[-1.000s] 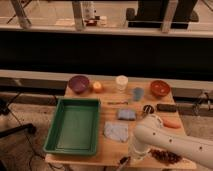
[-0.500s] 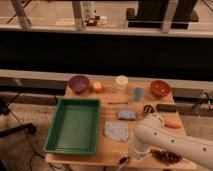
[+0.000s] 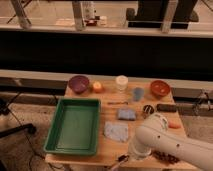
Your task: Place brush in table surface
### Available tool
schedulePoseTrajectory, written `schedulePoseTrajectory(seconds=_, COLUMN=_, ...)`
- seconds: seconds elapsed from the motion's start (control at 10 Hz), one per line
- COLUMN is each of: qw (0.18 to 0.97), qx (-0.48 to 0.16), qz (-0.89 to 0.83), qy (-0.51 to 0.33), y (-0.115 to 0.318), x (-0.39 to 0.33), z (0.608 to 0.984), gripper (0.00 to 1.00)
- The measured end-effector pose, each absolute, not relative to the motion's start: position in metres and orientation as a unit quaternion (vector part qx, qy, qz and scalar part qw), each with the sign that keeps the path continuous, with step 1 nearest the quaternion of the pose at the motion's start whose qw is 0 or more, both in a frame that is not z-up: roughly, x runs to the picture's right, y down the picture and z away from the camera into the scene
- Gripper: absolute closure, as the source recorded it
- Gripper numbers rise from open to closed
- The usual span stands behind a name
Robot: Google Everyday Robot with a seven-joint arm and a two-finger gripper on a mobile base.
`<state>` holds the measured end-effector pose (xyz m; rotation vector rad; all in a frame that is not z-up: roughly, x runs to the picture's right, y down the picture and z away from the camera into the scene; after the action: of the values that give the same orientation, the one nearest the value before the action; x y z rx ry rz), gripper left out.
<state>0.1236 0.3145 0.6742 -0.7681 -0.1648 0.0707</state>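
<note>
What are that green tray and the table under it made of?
The green tray looks like moulded plastic: uniform colour, rounded rim. The table surface looks like pale smooth wood or laminate. The gripper hangs low at the table's near edge.

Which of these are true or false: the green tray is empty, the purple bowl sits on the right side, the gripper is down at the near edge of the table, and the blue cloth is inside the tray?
1. The green tray is empty. True.
2. The purple bowl sits on the right side of the table surface. False: it is at the far left, beside the orange fruit; the brown bowl is on the right.
3. The gripper is at the table's near edge. True.
4. The blue cloth lies inside the tray. False: it lies on the table, right of the tray.
</note>
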Motion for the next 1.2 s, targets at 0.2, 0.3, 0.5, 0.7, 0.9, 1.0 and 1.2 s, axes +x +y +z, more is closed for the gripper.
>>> schedulePoseTrajectory(seconds=0.2, qw=0.922, qx=-0.375, qz=0.059, qy=-0.073, y=0.309, x=0.123, z=0.684, gripper=1.0)
schedulePoseTrajectory(seconds=0.3, qw=0.921, qx=-0.376, qz=0.07, qy=-0.073, y=0.304, x=0.123, z=0.691, gripper=1.0)
schedulePoseTrajectory(seconds=0.5, qw=0.921, qx=-0.373, qz=0.087, qy=-0.074, y=0.289, x=0.123, z=0.698, gripper=1.0)
schedulePoseTrajectory(seconds=0.7, qw=0.921, qx=-0.369, qz=0.098, qy=-0.081, y=0.276, x=0.122, z=0.696, gripper=1.0)
schedulePoseTrajectory(seconds=0.9, qw=0.92, qx=-0.367, qz=0.106, qy=-0.088, y=0.271, x=0.12, z=0.695, gripper=1.0)
schedulePoseTrajectory(seconds=1.0, qw=0.92, qx=-0.366, qz=0.11, qy=-0.091, y=0.269, x=0.118, z=0.695, gripper=1.0)
schedulePoseTrajectory(seconds=1.2, qw=0.92, qx=-0.362, qz=0.117, qy=-0.097, y=0.264, x=0.115, z=0.698, gripper=1.0)
